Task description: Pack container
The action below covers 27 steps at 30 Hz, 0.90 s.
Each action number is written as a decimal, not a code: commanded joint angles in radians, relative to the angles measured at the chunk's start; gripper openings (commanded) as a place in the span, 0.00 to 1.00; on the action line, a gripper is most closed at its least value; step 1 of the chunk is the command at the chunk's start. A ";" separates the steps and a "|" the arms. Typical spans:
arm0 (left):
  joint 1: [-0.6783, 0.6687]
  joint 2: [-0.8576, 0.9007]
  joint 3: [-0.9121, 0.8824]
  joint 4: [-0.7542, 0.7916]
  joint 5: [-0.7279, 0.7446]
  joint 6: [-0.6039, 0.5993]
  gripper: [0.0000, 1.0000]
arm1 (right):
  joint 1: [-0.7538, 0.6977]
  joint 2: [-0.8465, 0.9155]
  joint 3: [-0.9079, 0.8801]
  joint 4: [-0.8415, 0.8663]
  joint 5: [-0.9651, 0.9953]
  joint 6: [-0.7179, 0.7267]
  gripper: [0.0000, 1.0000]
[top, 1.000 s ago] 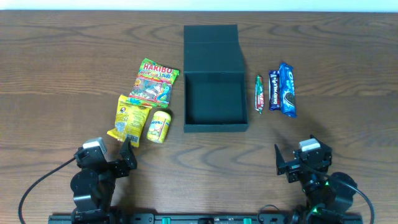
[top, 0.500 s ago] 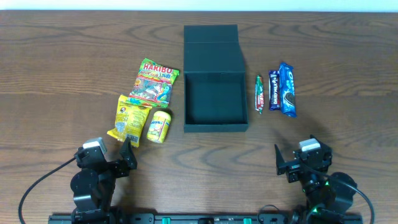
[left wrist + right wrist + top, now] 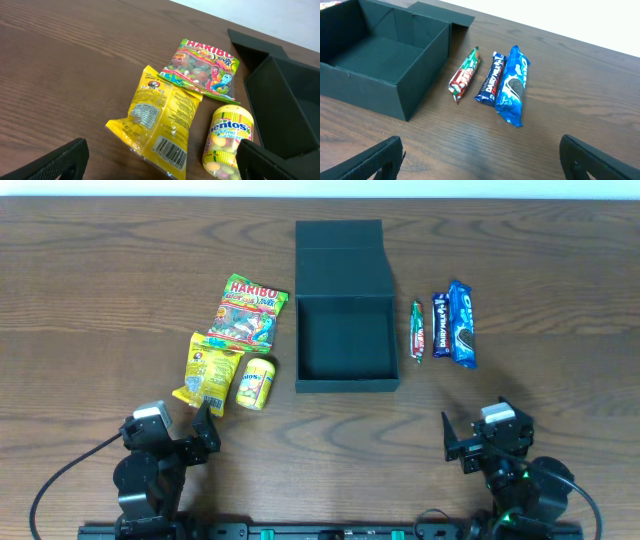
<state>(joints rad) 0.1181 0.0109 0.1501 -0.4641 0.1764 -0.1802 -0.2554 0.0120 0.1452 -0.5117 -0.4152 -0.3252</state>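
Note:
The dark green container [image 3: 346, 340] stands open and empty at the table's middle, its flap lid [image 3: 340, 255] laid back behind it. It also shows in the left wrist view [image 3: 287, 100] and the right wrist view [image 3: 375, 60]. Left of it lie a Haribo bag [image 3: 248, 310], a yellow packet [image 3: 207, 371] and a Mentos tub [image 3: 255, 383]. Right of it lie a red-green bar [image 3: 417, 330], a dark blue bar [image 3: 439, 325] and a blue Oreo pack [image 3: 461, 323]. My left gripper [image 3: 180, 440] is open and empty near the front edge, just short of the yellow packet [image 3: 160, 120]. My right gripper [image 3: 475, 442] is open and empty, in front of the Oreo pack [image 3: 512, 85].
A white wall edge runs along the table's far side [image 3: 320, 188]. Both arm bases sit at the front edge, left [image 3: 145, 480] and right [image 3: 520, 485]. Bare wood lies between the right gripper and the snacks.

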 commanded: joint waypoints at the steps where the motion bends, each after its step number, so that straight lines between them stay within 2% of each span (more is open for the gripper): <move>1: 0.005 -0.006 -0.018 0.001 0.000 0.000 0.95 | 0.008 -0.007 -0.003 -0.001 -0.011 0.003 0.99; 15: 0.005 -0.006 -0.018 0.002 0.035 -0.021 0.95 | 0.008 -0.007 -0.003 -0.001 -0.011 0.003 0.99; 17: 0.005 -0.006 -0.019 0.029 0.036 -0.068 0.95 | 0.008 -0.007 -0.003 -0.001 -0.011 0.003 0.99; 19: 0.005 -0.006 -0.019 0.079 0.097 -0.153 0.96 | 0.008 -0.007 -0.003 -0.001 -0.011 0.003 0.99; 23: 0.005 0.001 -0.016 0.299 0.286 -0.104 0.96 | 0.008 -0.007 -0.003 -0.001 -0.011 0.003 0.99; 27: 0.005 0.103 0.070 0.338 0.217 -0.158 0.96 | 0.008 -0.007 -0.003 -0.001 -0.011 0.003 0.99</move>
<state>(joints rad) 0.1181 0.0490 0.1551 -0.1333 0.3721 -0.2970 -0.2543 0.0120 0.1452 -0.5121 -0.4160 -0.3252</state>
